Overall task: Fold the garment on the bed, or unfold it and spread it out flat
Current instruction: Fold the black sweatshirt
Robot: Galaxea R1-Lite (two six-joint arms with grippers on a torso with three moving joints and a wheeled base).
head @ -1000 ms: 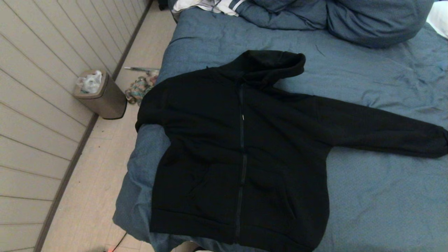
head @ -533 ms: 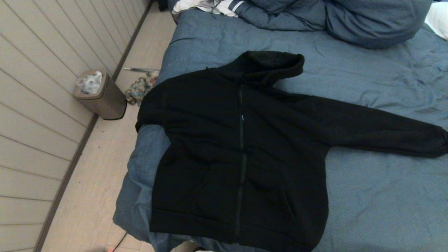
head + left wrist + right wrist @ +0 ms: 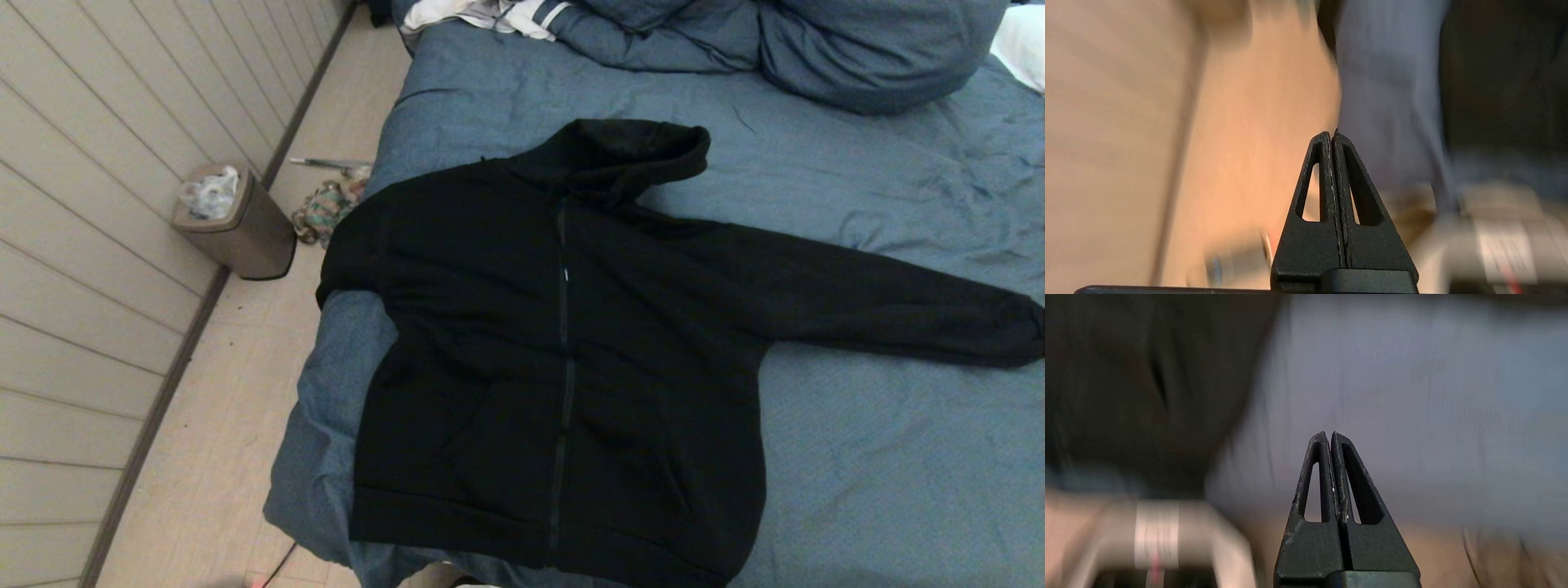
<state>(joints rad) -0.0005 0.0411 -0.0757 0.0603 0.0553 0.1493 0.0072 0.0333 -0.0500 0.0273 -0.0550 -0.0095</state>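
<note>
The black hooded garment [image 3: 563, 359] lies face up on the blue bed [image 3: 882, 457], zipper closed, hood toward the pillows. One sleeve stretches flat to the right [image 3: 898, 302]; the other shoulder drapes over the bed's left edge [image 3: 347, 253]. Neither gripper shows in the head view. My left gripper [image 3: 1331, 136] is shut with nothing in it, held off the near left of the bed over the floor, the garment [image 3: 1502, 73] beyond it. My right gripper [image 3: 1329, 435] is shut and empty, low before the bed's near side, the garment [image 3: 1147, 384] to one side of it.
A small bin [image 3: 237, 220] with a plastic bag stands on the floor by the wall, a colourful bundle [image 3: 326, 208] beside it. Blue pillows [image 3: 857, 49] and a white striped cloth [image 3: 490, 15] lie at the bed's head. The garment's hem reaches the bed's near edge.
The head view shifted slightly one second ago, then held still. The garment lies as before.
</note>
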